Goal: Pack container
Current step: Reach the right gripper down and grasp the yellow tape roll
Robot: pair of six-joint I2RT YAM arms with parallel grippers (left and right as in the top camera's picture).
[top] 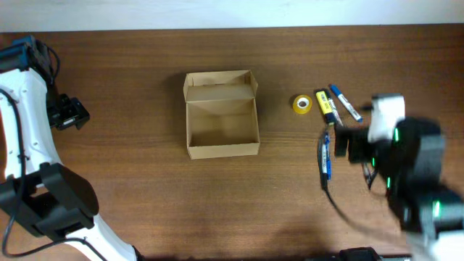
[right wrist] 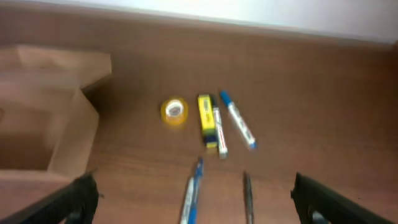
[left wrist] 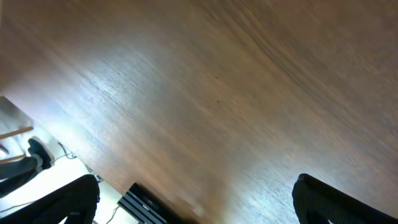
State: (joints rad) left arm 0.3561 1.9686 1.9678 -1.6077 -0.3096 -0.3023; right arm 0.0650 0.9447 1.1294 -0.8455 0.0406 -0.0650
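The container (top: 221, 116), an open tan cardboard box with its lid flap folded back, stands mid-table with nothing visible inside; its right corner shows in the right wrist view (right wrist: 43, 118). Right of it lie a yellow tape roll (top: 302, 104) (right wrist: 175, 111), a yellow block (right wrist: 206, 118), a white marker (right wrist: 219, 134), a blue-capped marker (top: 346, 103) (right wrist: 237, 121), a blue pen (top: 326, 156) (right wrist: 193, 193) and a black pen (right wrist: 248, 196). My right gripper (right wrist: 199, 205) (top: 342, 145) hovers open over the two pens, holding nothing. My left gripper (left wrist: 196, 205) (top: 78, 114) is open over bare wood at the far left.
The wooden table (top: 217, 210) ends at a pale wall along the back. In the left wrist view the table's edge (left wrist: 93, 168) runs close by, with a dark striped device (left wrist: 146, 204) below it. A dark cable (top: 341, 210) curves in front of the right arm.
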